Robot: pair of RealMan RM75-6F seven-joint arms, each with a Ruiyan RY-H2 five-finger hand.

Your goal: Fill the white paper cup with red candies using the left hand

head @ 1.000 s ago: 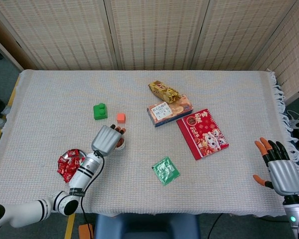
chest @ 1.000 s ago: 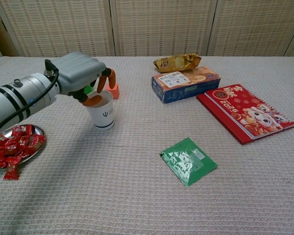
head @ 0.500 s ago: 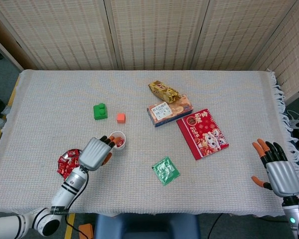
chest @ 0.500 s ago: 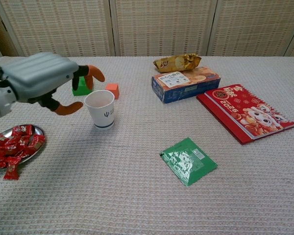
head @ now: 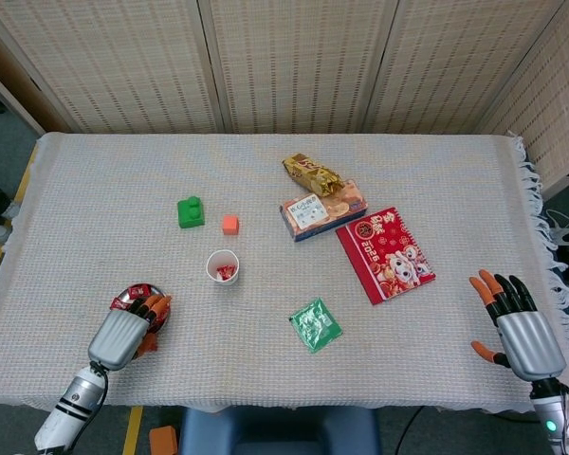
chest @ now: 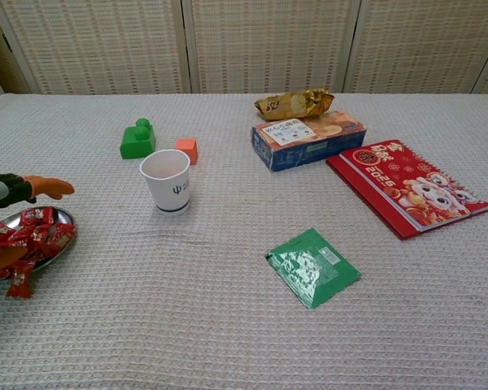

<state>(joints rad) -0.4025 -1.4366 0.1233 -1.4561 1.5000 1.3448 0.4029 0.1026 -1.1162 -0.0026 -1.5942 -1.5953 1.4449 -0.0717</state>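
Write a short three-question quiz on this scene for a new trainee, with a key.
1. True or false: the white paper cup already holds at least one red candy.
2. Which hand is over the plate of red candies?
A. left hand
B. right hand
C. neither
3. Fill in: the small orange block lies right next to the green ____.

Key
1. True; the head view shows red inside the cup.
2. A; the left hand is above the plate, while the right hand is open, off near the table's right edge.
3. Block; the green block.
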